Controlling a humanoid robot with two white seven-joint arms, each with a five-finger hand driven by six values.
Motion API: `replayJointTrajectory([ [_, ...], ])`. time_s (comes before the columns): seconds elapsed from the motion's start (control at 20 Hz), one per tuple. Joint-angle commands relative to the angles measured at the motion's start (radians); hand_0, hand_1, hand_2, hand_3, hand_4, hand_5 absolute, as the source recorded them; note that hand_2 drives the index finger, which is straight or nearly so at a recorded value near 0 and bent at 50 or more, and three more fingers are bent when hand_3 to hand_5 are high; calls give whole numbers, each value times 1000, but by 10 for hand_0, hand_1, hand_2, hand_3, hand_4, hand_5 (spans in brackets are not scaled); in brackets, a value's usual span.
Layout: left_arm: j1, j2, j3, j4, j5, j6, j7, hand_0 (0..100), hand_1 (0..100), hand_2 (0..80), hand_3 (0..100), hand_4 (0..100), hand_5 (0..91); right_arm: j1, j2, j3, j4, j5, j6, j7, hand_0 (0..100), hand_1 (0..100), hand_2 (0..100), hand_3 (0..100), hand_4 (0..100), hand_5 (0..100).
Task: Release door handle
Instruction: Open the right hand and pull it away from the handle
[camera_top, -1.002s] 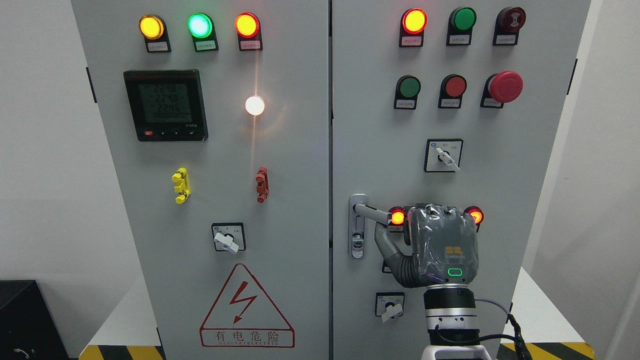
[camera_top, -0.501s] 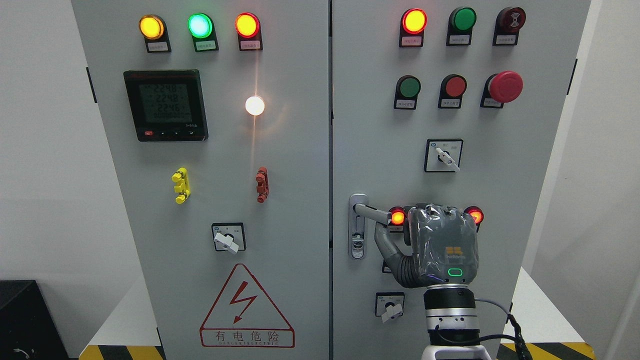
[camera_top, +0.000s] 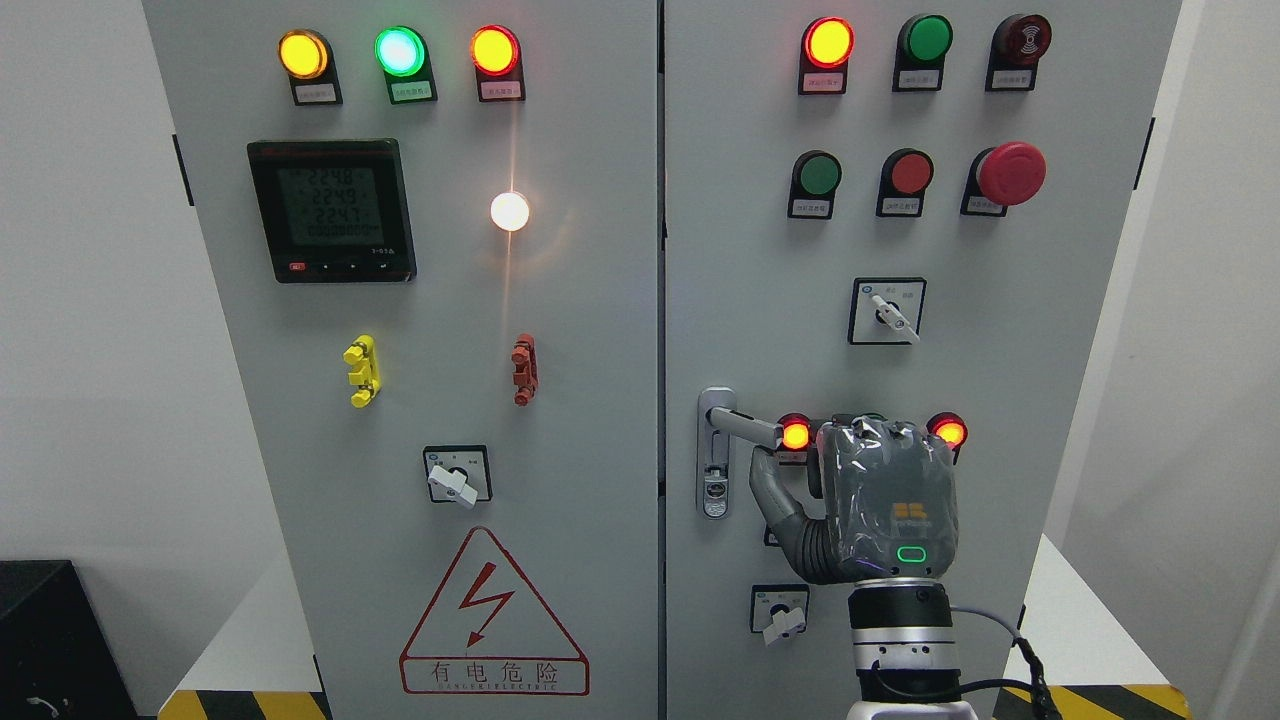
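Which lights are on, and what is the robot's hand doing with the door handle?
Top-left lamps: yellow, green, orange, all lit.
White lamp: lit.
Meter: display on.
Top-right red lamp: lit.
Green lamp: unlit.
Stop button: not pressed in, as far as I can tell.
Door handle: sticking out sideways to the right.
Right hand: at the handle's end; grip hidden.
Doors: closed.

white floor (camera_top: 1085, 625), grey control cabinet (camera_top: 600, 400) standing on it

grey cabinet (camera_top: 600, 330) | red mushroom button (camera_top: 1011, 172) | yellow-black floor stripes (camera_top: 240, 703)
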Motion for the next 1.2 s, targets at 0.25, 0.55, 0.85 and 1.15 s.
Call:
replayJointTrajectory([
  [0.25,-26,0,0,29,0,0,0,120,556,0,0,0,0,165,-11,-55,-129,-44,-130,-20,474,307,697,918,867,864],
  [0.55,-26,0,0,29,0,0,0,120,556,0,0,0,0,290,-7,-266,-192,-91,-376,-30,450,273,351,562,616,575],
  [0.85,-26,0,0,29,1,0,0,120,556,0,0,0,0,285,-13,-438,-205,-265,-534,-24,419,241,27,139,171,159],
  [1.15,-26,0,0,29,0,0,0,120,556,0,0,0,0,282,-11,-500,-226,-384,-642,-29,408,200,0,0,0,0],
])
